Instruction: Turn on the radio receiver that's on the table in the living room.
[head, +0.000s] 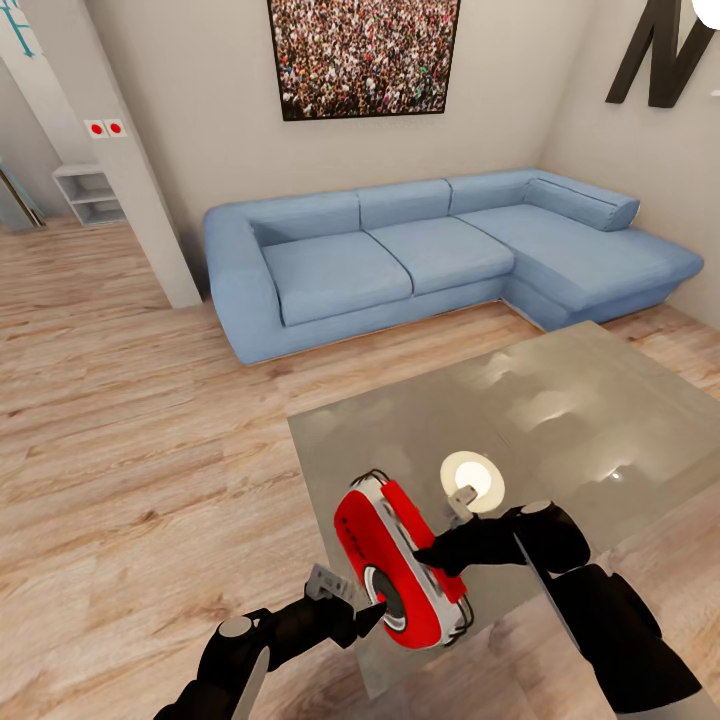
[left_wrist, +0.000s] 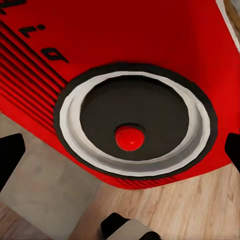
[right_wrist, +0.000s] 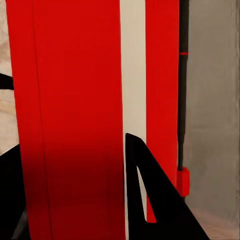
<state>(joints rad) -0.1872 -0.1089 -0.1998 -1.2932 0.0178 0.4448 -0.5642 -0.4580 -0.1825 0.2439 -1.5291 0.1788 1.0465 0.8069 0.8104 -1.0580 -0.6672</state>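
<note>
Our left end effector (head: 372, 607) sits at the radio receiver's (head: 400, 565) round dial (left_wrist: 132, 122), fingers spread, its tip meeting the dial face. The red radio stands tilted over the grey worktop's (head: 560, 420) near edge. Our right end effector (head: 428, 556) pinches its striped side, before the blue sofa (head: 420, 250).

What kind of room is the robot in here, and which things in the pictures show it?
Most likely a home living room. A blue sectional sofa stands against the wall, a framed crowd picture hangs above it, and a low glossy grey table stands on the light wood plank floor.
</note>
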